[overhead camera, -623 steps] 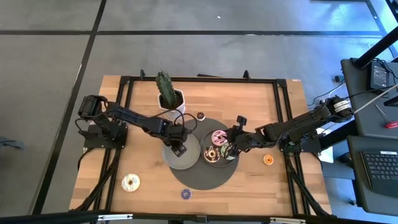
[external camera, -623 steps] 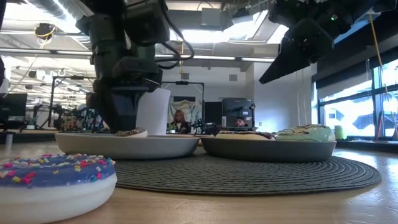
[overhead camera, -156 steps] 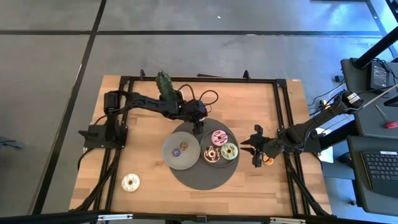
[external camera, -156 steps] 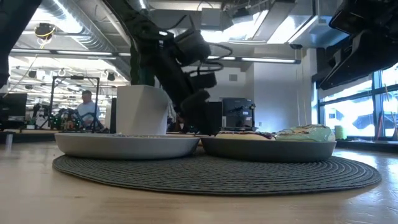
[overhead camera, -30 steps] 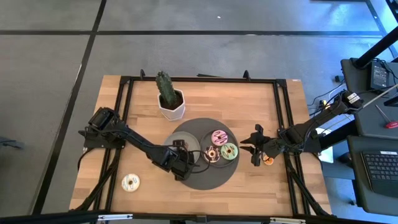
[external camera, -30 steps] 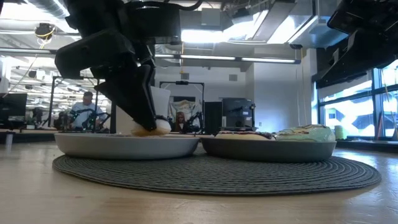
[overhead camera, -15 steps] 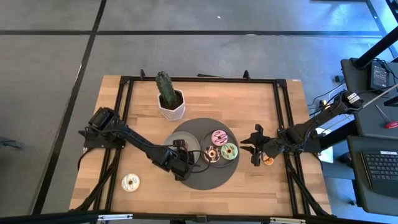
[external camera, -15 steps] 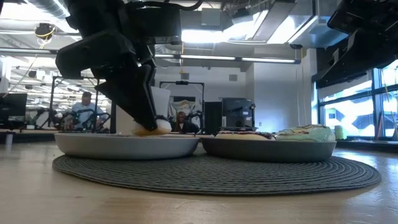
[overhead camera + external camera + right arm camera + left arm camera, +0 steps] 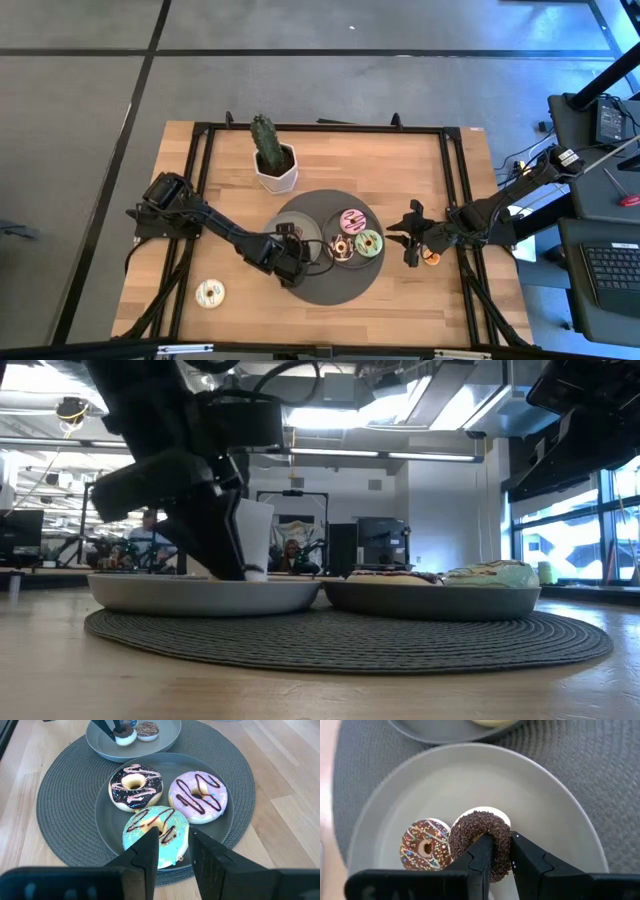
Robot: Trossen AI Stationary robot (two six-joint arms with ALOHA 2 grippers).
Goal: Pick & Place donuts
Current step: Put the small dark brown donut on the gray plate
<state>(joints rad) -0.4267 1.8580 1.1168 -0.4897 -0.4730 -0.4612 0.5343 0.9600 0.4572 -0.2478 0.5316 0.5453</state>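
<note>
Left wrist view: left tool (image 9: 501, 851) pinches chocolate donut (image 9: 481, 840) beside sprinkled donut (image 9: 423, 850); right tool (image 9: 173, 851) spread.

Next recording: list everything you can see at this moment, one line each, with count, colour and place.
wooden table: one, light brown, under everything
round woven mat: one, dark grey, mid-table
round plates: two, grey, on the mat, left plate and right plate
large iced donuts: three, dark brown, pink, green, on the right plate
small sprinkled donuts: three, two brown and one purple, in the left plate; two lie flat, one is gripped
orange donut: one, on the table beside the right gripper
pale donut: one, table's front left
cactus: one, green, in a white pot, behind the mat
left gripper: shut on the gripped donut
right gripper: open, empty
</note>
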